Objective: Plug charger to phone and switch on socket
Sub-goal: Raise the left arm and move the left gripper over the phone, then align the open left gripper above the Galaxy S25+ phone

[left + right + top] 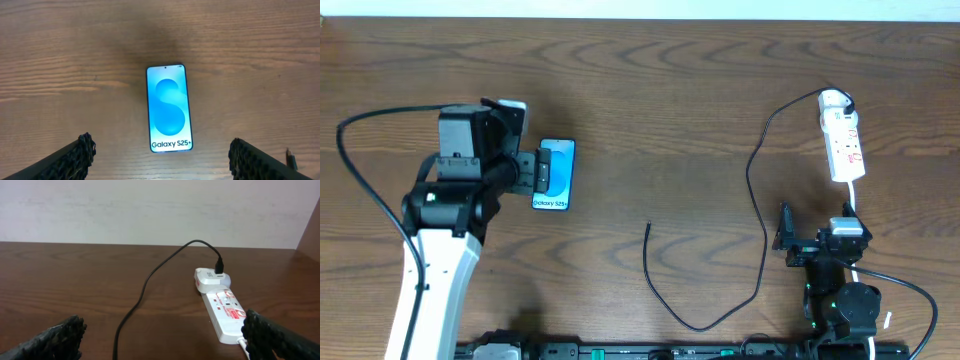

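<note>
The phone [554, 175] lies flat at the left of the table, its blue screen up and reading "Galaxy S25+" [169, 107]. My left gripper [532, 172] hovers just left of it, open [162, 160], with the phone ahead of the fingertips and nothing between them. The charger [756, 200] is a thin black cable running from a white adapter [211, 279] in the socket [844, 145] and looping down to a loose tip [649, 226] at mid-table. My right gripper [815, 232] stands open [162, 337] just short of the socket's near end [225, 315], holding nothing.
The charger's tip [291, 160] shows at the lower right edge of the left wrist view. The socket's white cord [245, 347] runs back under my right finger. A pale wall stands behind the table's far edge.
</note>
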{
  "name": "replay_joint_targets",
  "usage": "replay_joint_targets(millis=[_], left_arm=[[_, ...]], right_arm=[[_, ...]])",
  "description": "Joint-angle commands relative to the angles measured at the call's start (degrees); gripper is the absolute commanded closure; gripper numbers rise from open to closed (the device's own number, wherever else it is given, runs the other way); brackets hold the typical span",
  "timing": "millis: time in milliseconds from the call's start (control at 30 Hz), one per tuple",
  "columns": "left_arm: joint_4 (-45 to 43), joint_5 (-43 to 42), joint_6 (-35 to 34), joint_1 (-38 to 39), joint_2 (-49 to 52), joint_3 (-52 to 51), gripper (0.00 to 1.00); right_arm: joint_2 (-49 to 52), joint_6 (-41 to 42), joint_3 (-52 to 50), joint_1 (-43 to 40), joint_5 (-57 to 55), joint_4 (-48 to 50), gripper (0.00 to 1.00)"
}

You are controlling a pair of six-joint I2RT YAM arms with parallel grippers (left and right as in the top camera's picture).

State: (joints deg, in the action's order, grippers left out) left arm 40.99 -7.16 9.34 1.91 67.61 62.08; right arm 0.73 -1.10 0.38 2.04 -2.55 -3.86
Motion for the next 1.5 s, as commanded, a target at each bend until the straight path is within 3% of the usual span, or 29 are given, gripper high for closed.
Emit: replay_joint_targets(millis=[0, 867, 1467], left_arm=[[1.4, 0.5, 1.2, -0.2, 2.5, 3.4, 0.12], [20.8, 0.5, 0.9, -0.2, 23.7, 21.7, 0.12], [20.0, 0.6, 0.9, -0.2, 34.1, 22.3, 0.12]], right_arm=[[-0.3, 0.2, -0.1, -0.6, 0.1, -0.2, 0.01], [-0.3, 0.2, -0.1, -0.6, 0.1, -0.2, 0.01], [-0.3, 0.2, -0.1, -0.6, 0.1, -0.3, 0.01]])
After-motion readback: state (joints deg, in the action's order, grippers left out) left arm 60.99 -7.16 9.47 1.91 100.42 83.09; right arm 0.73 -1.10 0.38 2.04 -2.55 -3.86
